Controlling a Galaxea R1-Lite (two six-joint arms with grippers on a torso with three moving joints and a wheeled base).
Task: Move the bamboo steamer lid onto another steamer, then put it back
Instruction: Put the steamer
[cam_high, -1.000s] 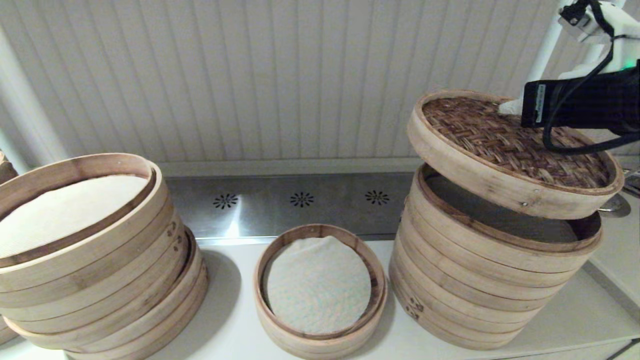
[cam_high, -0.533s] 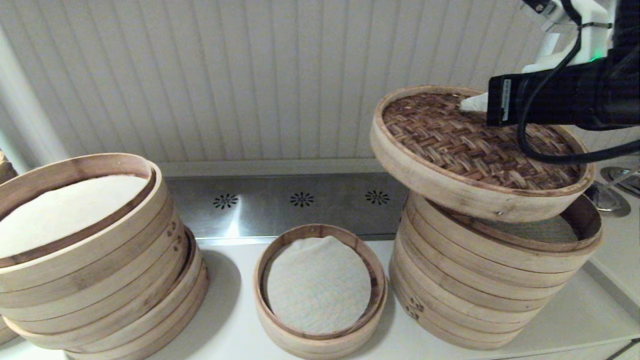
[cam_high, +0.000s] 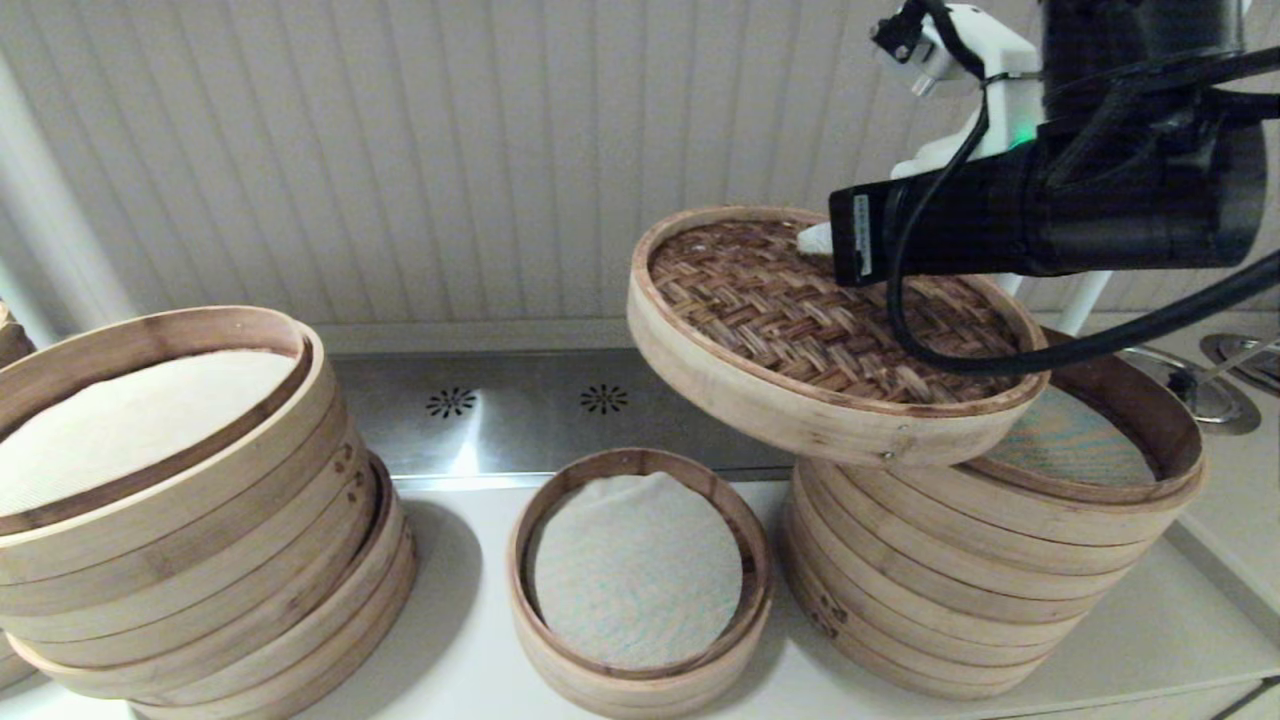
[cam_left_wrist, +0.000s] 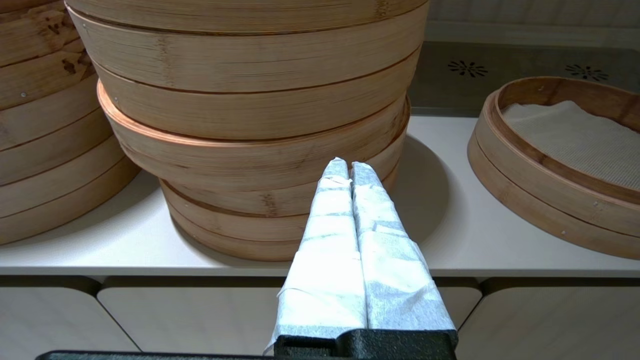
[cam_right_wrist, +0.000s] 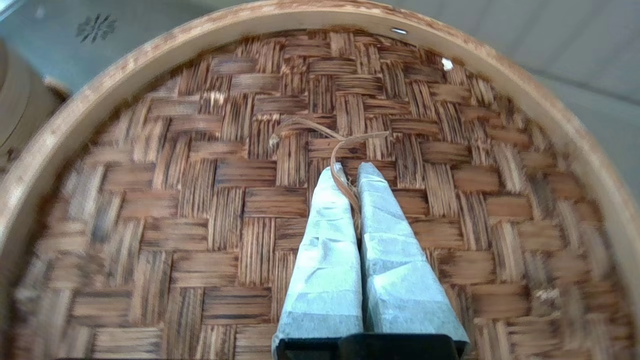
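Observation:
The bamboo steamer lid, dark woven top and pale rim, hangs tilted in the air, partly over the left edge of the tall right stack. My right gripper is shut on the thin strip handle at the centre of the lid. The small low steamer with its pale cloth liner sits on the counter below and left of the lid. My left gripper is shut and empty, held low before the left stack, out of the head view.
A tall stack of steamers with a cloth liner on top stands at the left. A steel strip with vent holes runs behind, against a panelled wall. The small steamer also shows in the left wrist view.
My right gripper has carried the lid leftward and slightly down, off the right stack toward the small steamer. The right stack's open top is uncovered. The left arm has not moved.

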